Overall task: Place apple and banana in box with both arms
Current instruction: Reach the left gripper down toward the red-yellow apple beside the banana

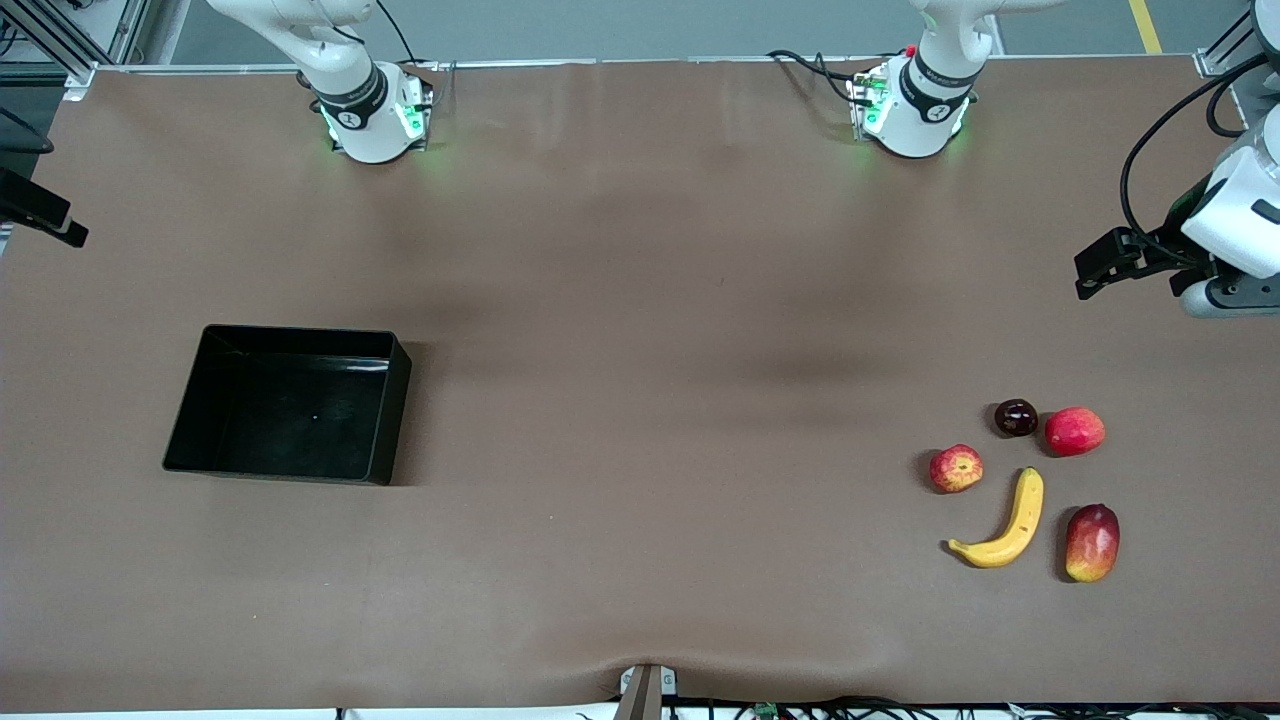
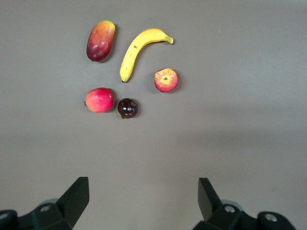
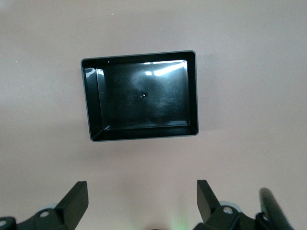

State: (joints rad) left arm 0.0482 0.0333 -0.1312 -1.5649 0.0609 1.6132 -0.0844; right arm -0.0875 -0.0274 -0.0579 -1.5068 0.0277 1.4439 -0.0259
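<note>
Where fruits cluster, the banana (image 1: 1003,524) curves yellow, dark-tipped.

Black box (image 1: 190,425) sits toward the right arm's end of the table (image 1: 640,300), nothing in it. Fruit cluster toward the left arm's end: apple (image 1: 956,468), banana (image 1: 1004,524) just nearer the camera, mango-like fruit (image 1: 1092,542) beside the banana, pinkish-red fruit (image 1: 1074,431) close beside a dark round fruit (image 1: 1015,417). Left gripper (image 1: 1100,266) is over the table, well apart from the fruit.

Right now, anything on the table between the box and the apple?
No. In the front view the stretch of table from the box to the apple is bare brown mat; the other fruits lie past the apple, toward the left arm's end.
</note>
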